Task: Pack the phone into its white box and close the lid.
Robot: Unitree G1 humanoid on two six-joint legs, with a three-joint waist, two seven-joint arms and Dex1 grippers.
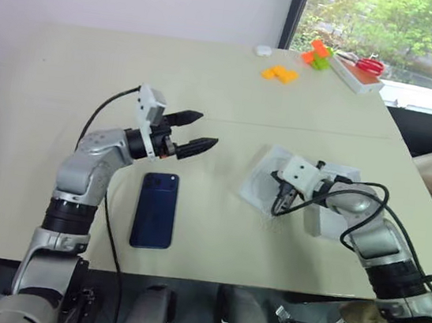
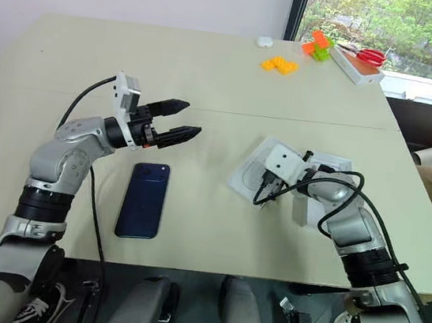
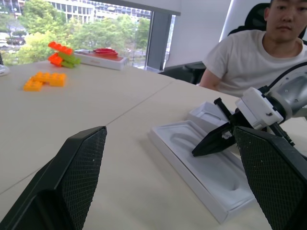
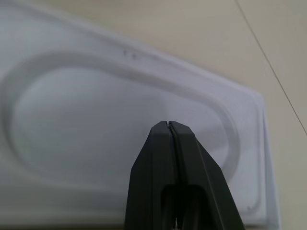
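Lying flat on the pale table [image 1: 65, 94], the glossy dark blue phone [image 1: 155, 209] looks thin, stiff, slippery and easy to scratch, so pinching its two long edges seems best. The left hand [image 1: 196, 129] hovers just past its far end, fingers wide, holding nothing. The right hand [image 1: 277, 209] is pressed shut over the thin white insert with an oval dip [image 1: 265, 182], gripping nothing. A white box part [image 1: 328, 218] sits beside it. Orange blocks [image 1: 279, 73] lie far off.

We see bare table [image 1: 214, 233] all round the phone [image 1: 155, 209] at lower left; the right claw [image 1: 276, 209] blocks the insert [image 1: 259, 185] mid-frame.
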